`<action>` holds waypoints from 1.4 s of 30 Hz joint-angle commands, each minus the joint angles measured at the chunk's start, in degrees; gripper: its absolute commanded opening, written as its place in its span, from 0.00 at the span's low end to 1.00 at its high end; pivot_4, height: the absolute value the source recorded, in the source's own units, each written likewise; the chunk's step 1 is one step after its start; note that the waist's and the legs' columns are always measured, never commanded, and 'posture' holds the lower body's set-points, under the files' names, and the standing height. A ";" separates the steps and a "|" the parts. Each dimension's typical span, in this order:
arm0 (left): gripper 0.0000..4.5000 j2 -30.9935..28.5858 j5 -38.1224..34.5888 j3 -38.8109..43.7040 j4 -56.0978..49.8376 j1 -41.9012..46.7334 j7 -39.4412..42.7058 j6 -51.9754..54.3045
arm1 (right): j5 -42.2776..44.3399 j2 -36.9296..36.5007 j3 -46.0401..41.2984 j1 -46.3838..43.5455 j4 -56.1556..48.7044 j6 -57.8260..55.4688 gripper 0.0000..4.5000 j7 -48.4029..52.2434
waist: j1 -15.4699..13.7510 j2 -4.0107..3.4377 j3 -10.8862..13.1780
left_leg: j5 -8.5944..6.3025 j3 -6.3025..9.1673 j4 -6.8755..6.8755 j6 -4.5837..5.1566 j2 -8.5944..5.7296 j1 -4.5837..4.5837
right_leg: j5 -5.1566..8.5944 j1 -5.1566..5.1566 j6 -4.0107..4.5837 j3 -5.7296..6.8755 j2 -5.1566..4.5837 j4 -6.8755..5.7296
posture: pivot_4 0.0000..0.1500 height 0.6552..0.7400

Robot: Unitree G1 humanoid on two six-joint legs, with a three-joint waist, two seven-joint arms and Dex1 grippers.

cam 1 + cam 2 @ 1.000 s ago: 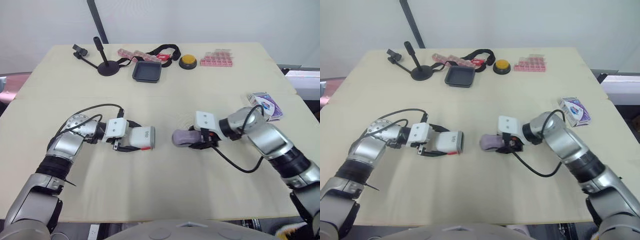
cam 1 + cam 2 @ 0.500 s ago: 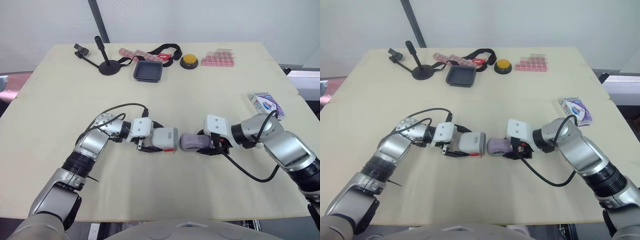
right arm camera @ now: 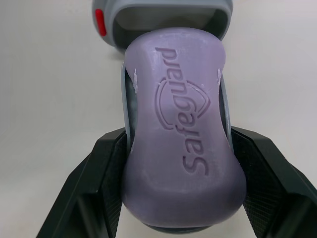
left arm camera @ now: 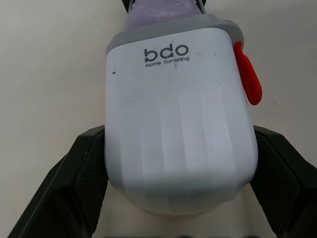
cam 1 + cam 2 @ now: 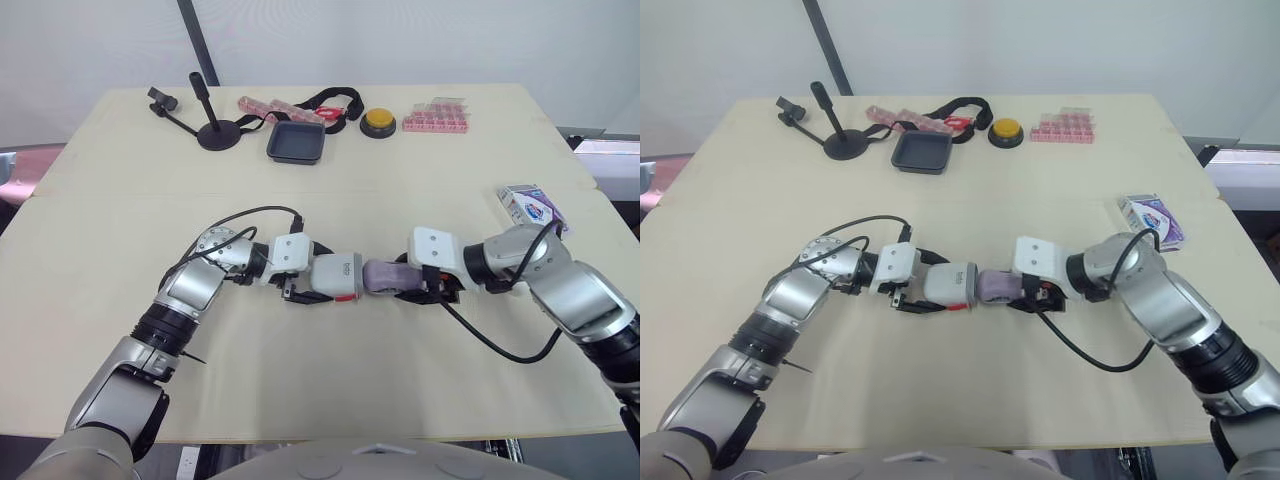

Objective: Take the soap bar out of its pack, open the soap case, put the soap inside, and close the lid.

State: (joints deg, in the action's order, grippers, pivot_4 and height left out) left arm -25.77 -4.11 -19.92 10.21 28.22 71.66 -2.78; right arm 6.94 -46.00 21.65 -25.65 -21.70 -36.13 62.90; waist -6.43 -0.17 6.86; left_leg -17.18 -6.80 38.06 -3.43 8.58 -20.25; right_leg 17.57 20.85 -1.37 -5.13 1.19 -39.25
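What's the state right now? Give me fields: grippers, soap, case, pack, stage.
left gripper: shut on case
right gripper: shut on soap
case: white, red latch, open end facing the soap
soap: purple, unwrapped, tip at the case's mouth, mostly outside
pack: on the table near its right edge, apart from both arms
stage: soap not yet seated in the case

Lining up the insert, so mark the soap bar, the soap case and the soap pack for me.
soap bar (image 3: 183, 148): right wrist view, on its embossed purple face.
soap case (image 4: 178, 129): left wrist view, middle of its white shell.
soap pack (image 5: 528, 204): left eye view, on its printed top.
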 commanded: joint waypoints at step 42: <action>0.77 2.75 -1.25 1.01 -2.72 0.59 -2.74 1.15 | -1.67 3.90 2.13 -1.25 -0.20 2.08 0.57 3.17 | -0.29 -0.01 0.01 | 0.00 -0.01 0.35 0.01 0.04 -0.12 | 0.00 0.44 0.00 -0.21 0.11 -0.29 | 1.00 1.00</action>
State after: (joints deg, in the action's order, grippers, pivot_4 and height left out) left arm -23.63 -3.85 -19.76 10.06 28.00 69.43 -0.09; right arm 3.39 -42.42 23.26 -27.32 -19.66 -36.19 64.31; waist -6.71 -0.18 6.87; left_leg -17.18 -6.81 38.43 -3.42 8.62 -20.37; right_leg 17.57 21.30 -1.37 -5.35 1.31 -39.55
